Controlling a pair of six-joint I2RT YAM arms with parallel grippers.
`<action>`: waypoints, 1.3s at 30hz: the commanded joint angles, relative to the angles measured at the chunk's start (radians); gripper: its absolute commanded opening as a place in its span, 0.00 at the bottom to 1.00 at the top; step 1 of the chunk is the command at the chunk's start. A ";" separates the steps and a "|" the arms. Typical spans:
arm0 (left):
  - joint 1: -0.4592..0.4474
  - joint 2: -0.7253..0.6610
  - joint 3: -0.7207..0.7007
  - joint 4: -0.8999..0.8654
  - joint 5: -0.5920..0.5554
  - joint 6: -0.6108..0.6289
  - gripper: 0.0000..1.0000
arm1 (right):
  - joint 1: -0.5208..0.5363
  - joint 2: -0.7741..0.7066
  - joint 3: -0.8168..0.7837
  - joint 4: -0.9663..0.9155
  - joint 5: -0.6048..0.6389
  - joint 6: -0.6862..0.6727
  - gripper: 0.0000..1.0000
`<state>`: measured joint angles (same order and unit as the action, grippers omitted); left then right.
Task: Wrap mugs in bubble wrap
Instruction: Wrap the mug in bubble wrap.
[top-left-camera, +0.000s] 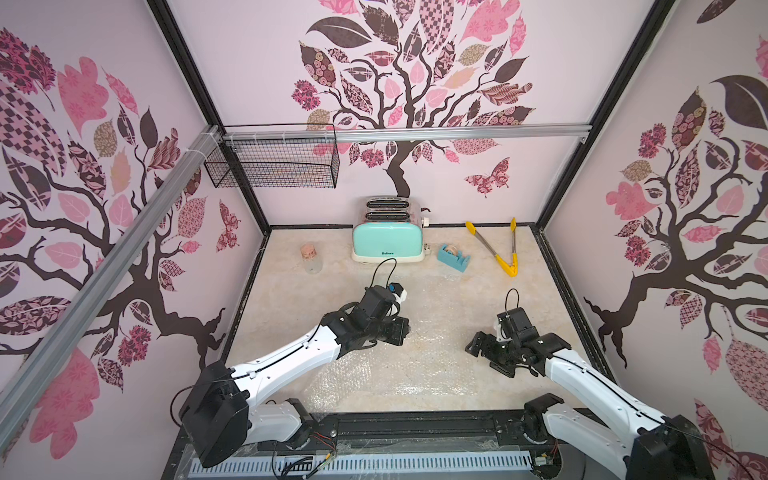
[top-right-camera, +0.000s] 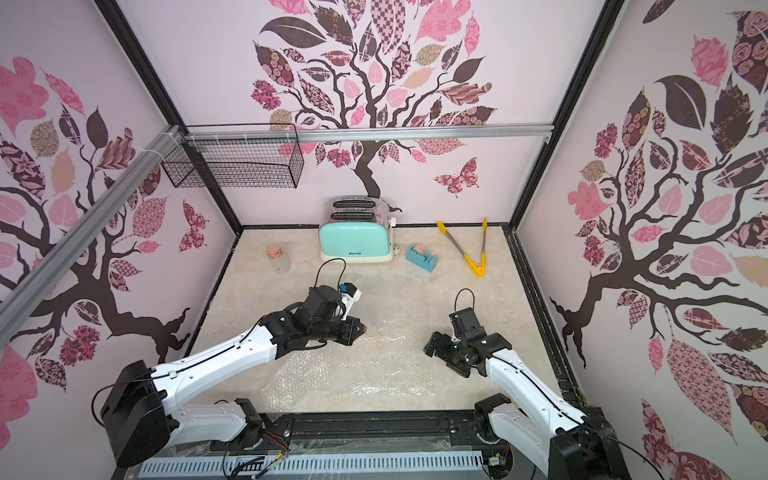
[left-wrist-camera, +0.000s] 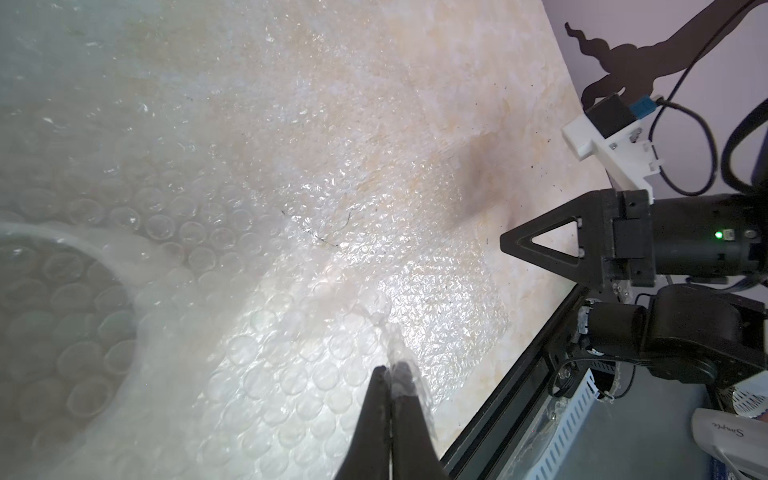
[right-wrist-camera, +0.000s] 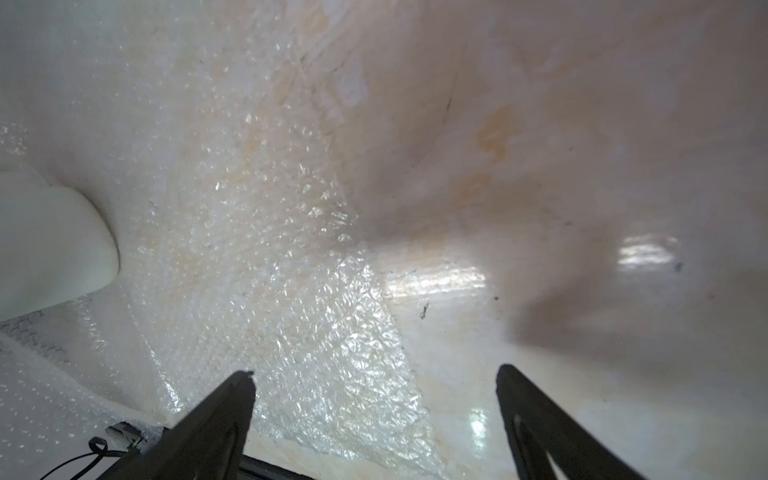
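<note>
Now we see our left gripper (left-wrist-camera: 390, 374) pinching bubble wrap (left-wrist-camera: 291, 208) draped over the mug (left-wrist-camera: 95, 245); at three o'clock, our right gripper (right-wrist-camera: 374, 374) gapes.

I count two grippers on my rig: the left gripper (left-wrist-camera: 390, 374) and the right gripper (right-wrist-camera: 376, 372). I see one white mug (right-wrist-camera: 54, 245) and one sheet of bubble wrap (top-left-camera: 415, 374). Toward the back of the table I count one mint toaster (top-left-camera: 388, 243) with two slots, one glass jar (top-left-camera: 311, 259) with one cork, one blue tape dispenser (top-left-camera: 453, 257) and one pair of tongs (top-left-camera: 505, 253). I find one wire basket (top-left-camera: 274, 166) on the rail.
</note>
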<state>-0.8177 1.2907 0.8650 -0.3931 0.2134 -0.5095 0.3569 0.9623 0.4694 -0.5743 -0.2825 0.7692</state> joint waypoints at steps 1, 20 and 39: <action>-0.008 0.027 -0.048 0.058 0.010 -0.009 0.00 | 0.062 0.015 -0.017 -0.050 -0.012 0.059 0.93; -0.051 0.256 -0.121 0.193 -0.109 0.022 0.00 | 0.258 0.001 -0.060 -0.156 -0.044 0.228 0.89; -0.064 0.273 -0.124 0.216 -0.116 0.013 0.00 | 0.289 0.118 -0.080 0.139 -0.022 0.320 0.00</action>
<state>-0.8726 1.5532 0.7502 -0.1928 0.1020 -0.5003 0.6403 1.0863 0.3840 -0.4156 -0.3504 1.0824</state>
